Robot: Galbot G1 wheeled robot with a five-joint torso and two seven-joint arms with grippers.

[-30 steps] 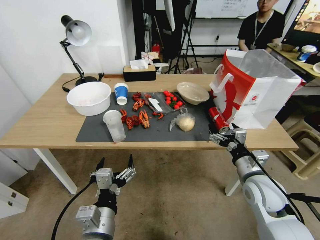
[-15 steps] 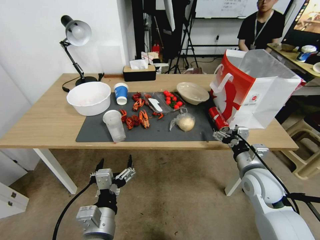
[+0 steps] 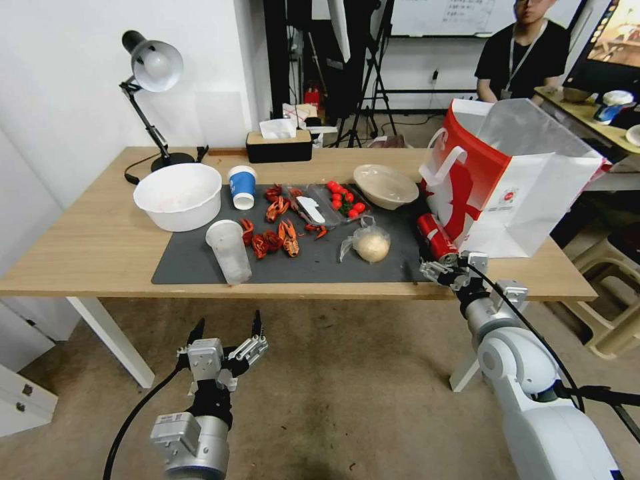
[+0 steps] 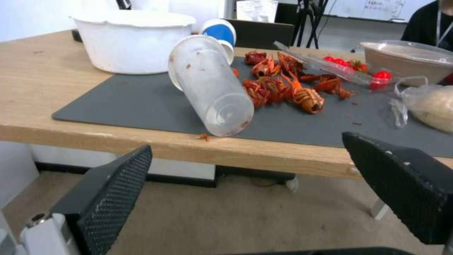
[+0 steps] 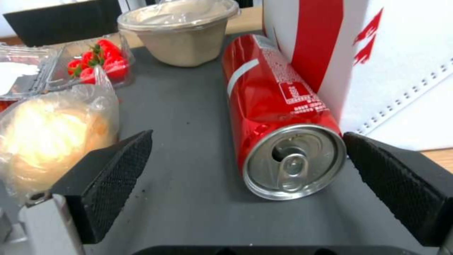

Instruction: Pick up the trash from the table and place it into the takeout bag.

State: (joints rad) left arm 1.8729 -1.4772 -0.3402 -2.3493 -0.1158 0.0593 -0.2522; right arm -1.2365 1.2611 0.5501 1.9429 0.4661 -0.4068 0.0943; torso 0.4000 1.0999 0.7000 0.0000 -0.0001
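Note:
The red soda can [image 3: 437, 238] [image 5: 278, 106] lies on its side on the dark mat [image 3: 320, 263], touching the foot of the takeout bag [image 3: 507, 180] [image 5: 387, 53]. My right gripper [image 3: 448, 270] [image 5: 245, 141] is open at the table's front edge, one finger on each side of the can's top end. The bagged bun [image 3: 370, 243] [image 5: 47, 131] lies beside it, the beige bowl [image 3: 385, 185] farther back. The clear plastic cup [image 3: 230, 252] [image 4: 212, 85] lies tipped; the blue-and-white paper cup [image 3: 242, 187] stands behind it. My left gripper [image 3: 227, 330] [image 4: 245, 147] is held open in front of the table [image 3: 87, 247] edge.
A large white bowl [image 3: 178, 195] stands at the mat's left end, with a desk lamp [image 3: 150, 73] and a tissue box [image 3: 279, 143] behind it. Crayfish shells [image 3: 273, 237] and a clear box of tomatoes [image 3: 333, 200] lie mid-mat. A stool [image 3: 607, 280] stands right of the table.
My right gripper has edged forward onto the mat toward the can's top end. The left arm has barely moved.

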